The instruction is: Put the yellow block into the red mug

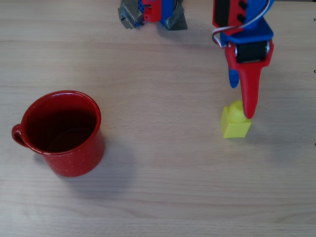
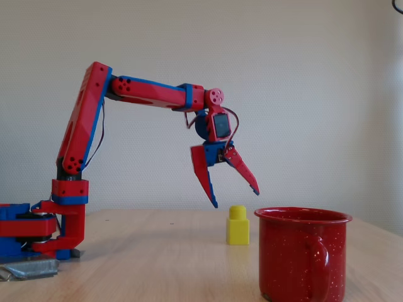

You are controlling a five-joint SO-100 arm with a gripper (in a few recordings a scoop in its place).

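The gripper (image 2: 234, 197) hangs, jaws wide, above the block (image 2: 238, 225); the mug (image 1: 63, 133) stands well apart, left in the overhead view.

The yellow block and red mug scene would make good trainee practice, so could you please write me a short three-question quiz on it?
1. True or false: the yellow block lies inside the red mug.
2. In the fixed view, the gripper has its jaws: A) spread open above the block, B) shut on the block, C) inside the mug.
3. Fill in: in the overhead view, the mug's handle points toward the picture's ____ edge.

Key: 1. False; the block stands on the table, apart from the mug. 2. A. 3. left.
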